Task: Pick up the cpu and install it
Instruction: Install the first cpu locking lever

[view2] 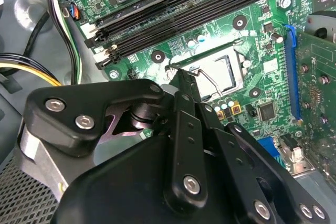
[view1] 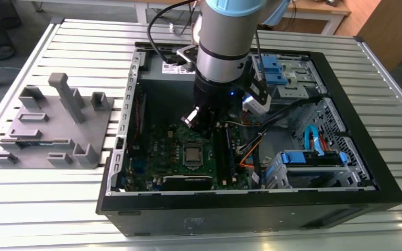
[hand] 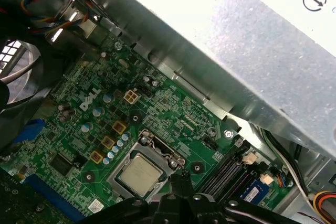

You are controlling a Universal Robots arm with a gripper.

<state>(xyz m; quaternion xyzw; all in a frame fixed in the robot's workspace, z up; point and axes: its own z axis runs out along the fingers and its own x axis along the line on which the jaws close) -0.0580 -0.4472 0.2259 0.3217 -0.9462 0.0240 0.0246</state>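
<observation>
While the arm hung over the open PC case, the cpu already sat flat in the socket of the green motherboard, pale metal top facing up. In the exterior view the cpu showed as a small silvery square just below the gripper. The gripper was closed with nothing in it: in the second wrist view both fingers met at a narrow tip, right over the socket's wire latch lever. Could not tell if the tip touched the lever or just hovered above it. In the first wrist view the gripper tip sat at the socket edge, just beside the cpu, not on it. 2 black memory slots ran alongside the socket, on the side away from the blue slot. On the table, at the exterior view's left and close beside the case, stood the grey plastic holder, with a thin green-and-blue memory stick lying in it.
</observation>
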